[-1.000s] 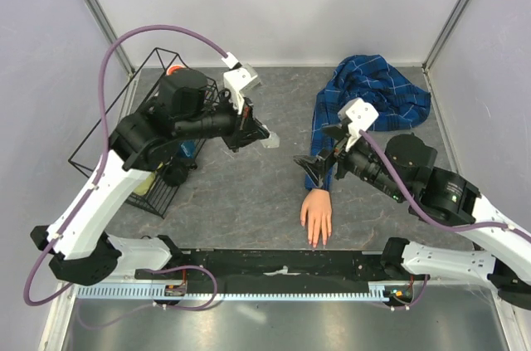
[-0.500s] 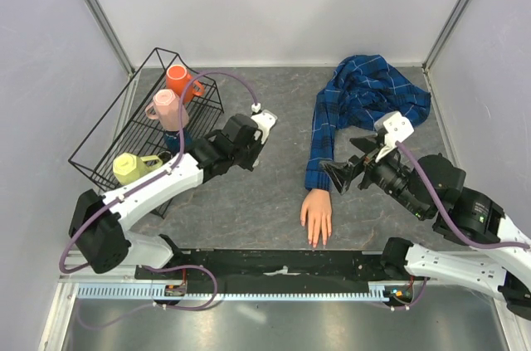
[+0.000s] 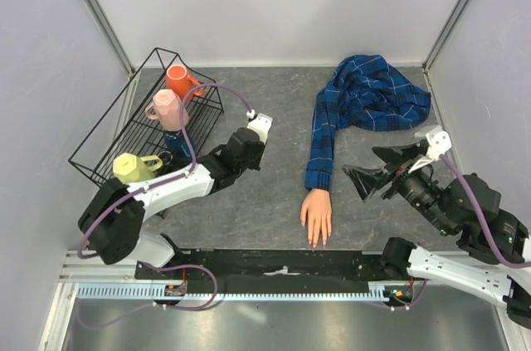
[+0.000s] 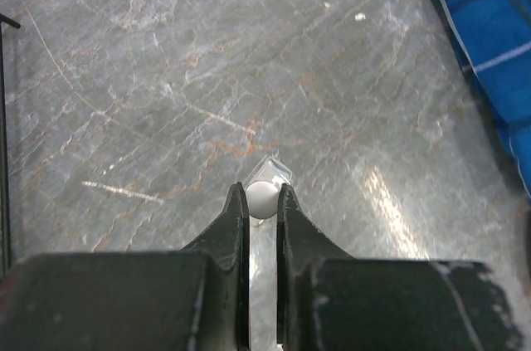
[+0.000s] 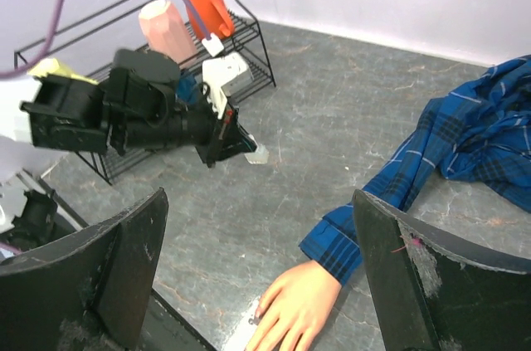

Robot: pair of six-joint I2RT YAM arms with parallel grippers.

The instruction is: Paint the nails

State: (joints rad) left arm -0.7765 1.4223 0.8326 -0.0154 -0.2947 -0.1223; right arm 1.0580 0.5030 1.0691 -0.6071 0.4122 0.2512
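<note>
Seen from above, a grey marbled surface (image 3: 274,102) sits between pale walls, with two robot arms reaching over it from the near edge.

A peach mannequin hand (image 3: 316,216) lies palm down near the front centre, its fingers pointing at the near edge. The nails (image 3: 315,241) are at its fingertips, just short of a black rail (image 3: 274,264) along that edge. They are too small to show any detail. A blue plaid sleeve (image 3: 320,148) runs back from the wrist to a crumpled heap of the same cloth (image 3: 373,94) at the rear right.

The left arm reaches low across the surface, left of the sleeve and well apart from the hand. The left end effector (image 4: 262,195) is clenched on the white cap of a small clear bottle (image 5: 256,154). The bottle hangs tilted at the tips, close to the surface; whether it touches cannot be told.

The right end effector (image 3: 359,161) is released, its fingers (image 5: 124,260) spread wide. It hovers just right of the sleeve's cuff, aimed left, grasping nothing. From its wrist camera, the hand and cuff lie between and below the two fingers.

A black wire rack (image 3: 112,110) stands at the left. It holds an orange mug (image 3: 177,81), a pink mug (image 3: 167,109) and a yellow mug (image 3: 131,167).
</note>
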